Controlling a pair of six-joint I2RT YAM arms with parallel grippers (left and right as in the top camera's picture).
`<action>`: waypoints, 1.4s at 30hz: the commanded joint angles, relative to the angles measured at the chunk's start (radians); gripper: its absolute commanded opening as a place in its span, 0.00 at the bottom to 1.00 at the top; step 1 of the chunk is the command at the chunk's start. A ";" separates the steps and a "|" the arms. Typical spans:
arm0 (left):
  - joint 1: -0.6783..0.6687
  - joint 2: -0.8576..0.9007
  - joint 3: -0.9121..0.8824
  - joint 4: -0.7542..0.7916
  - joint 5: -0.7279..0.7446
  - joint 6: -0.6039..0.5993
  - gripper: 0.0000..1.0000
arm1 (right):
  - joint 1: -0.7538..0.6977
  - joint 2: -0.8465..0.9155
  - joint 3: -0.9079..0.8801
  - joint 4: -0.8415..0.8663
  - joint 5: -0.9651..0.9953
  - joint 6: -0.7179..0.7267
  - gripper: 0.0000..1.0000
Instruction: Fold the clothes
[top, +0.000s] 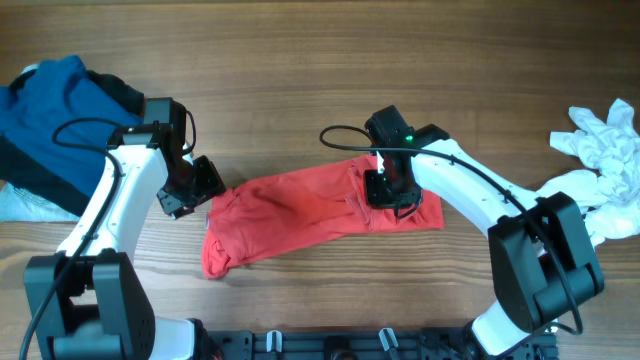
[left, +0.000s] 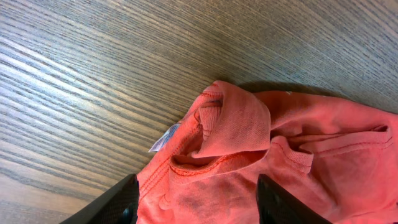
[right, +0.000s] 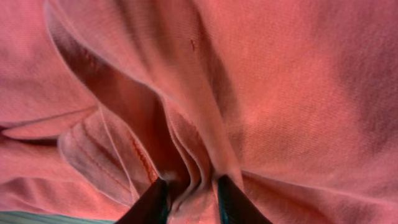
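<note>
The shirt (top: 300, 215) looked soft, light and limp, best taken at seams. The right gripper (right: 191, 183) pinched a fold; the left gripper (left: 198, 190) stood spread by the collar (left: 214, 118).

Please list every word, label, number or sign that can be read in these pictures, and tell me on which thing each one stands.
No text can be read in any view.
Small white tag at the collar of the red T-shirt: any print on it is too small and blurred to read.
Red T-shirt, the sides in view: no lettering shows.
Blue garment and white cloth: no print shows.
</note>
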 joint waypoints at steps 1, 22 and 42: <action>0.005 -0.013 0.009 -0.001 0.016 0.011 0.60 | 0.004 0.021 -0.013 0.017 -0.079 -0.031 0.04; 0.005 -0.012 -0.008 -0.060 0.038 0.092 0.76 | 0.021 -0.135 0.138 -0.093 -0.049 -0.143 0.37; 0.003 -0.002 -0.398 0.357 0.271 0.121 0.77 | 0.020 -0.221 0.142 -0.093 0.036 -0.071 0.47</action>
